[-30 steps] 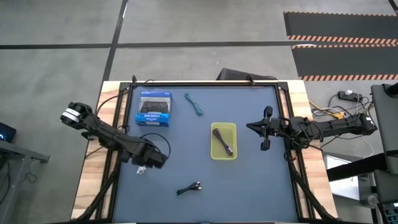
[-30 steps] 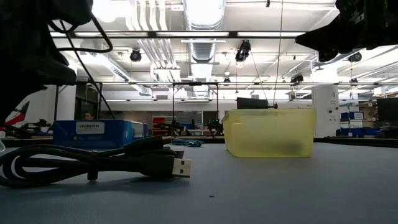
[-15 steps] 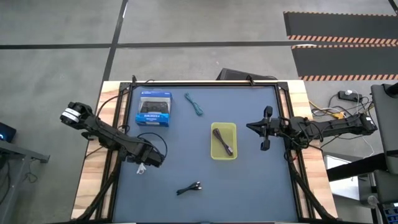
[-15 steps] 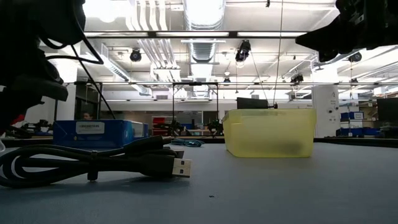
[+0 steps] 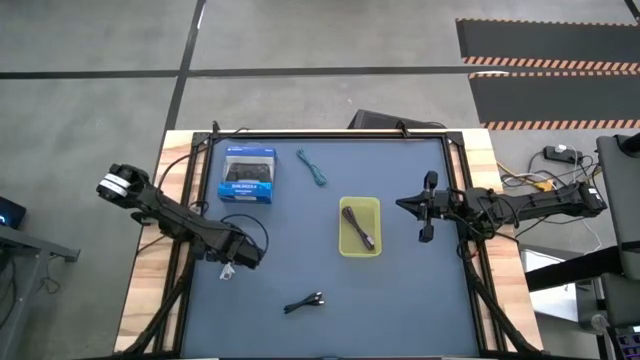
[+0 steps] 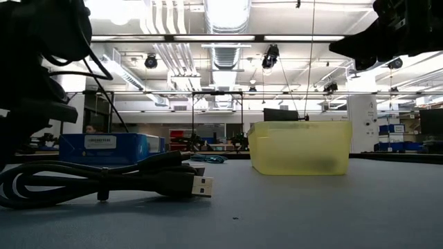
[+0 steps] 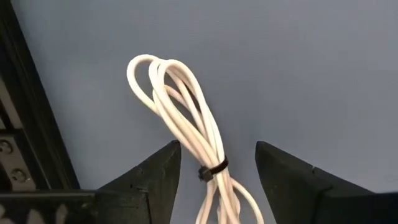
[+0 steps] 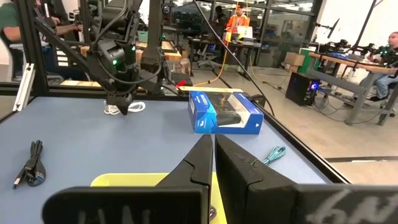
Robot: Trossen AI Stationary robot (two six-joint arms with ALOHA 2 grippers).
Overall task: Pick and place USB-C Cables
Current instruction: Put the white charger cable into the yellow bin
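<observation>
the left gripper (image 7: 214,171) has crept a little further toward the table's left edge over the last second and now hangs with its two dark fingers spread, straddling the white bundled usb-c cable (image 7: 186,118) that lies flat on the mat near that edge, cinched by a small black tie. judging by this, the grasp on the white cord is about to be made, not yet closed. closest to the low camera lies the black bundled cable (image 6: 104,181), untouched near the front edge. in the middle sits the translucent yellow plastic bin (image 5: 360,226), with the dark purple cable (image 5: 359,227) already inside it (one of four delivered, it seems). beyond are the teal-blue cable (image 5: 313,168) and the blue cardboard box (image 5: 248,177). the right gripper (image 5: 425,206) waits beside the bin, fingers pressed together, unchanged. the dark blue-grey mat (image 5: 410,290) covers a wood-edged table; behind it stretches a workshop with benches and bright ceiling lights.
</observation>
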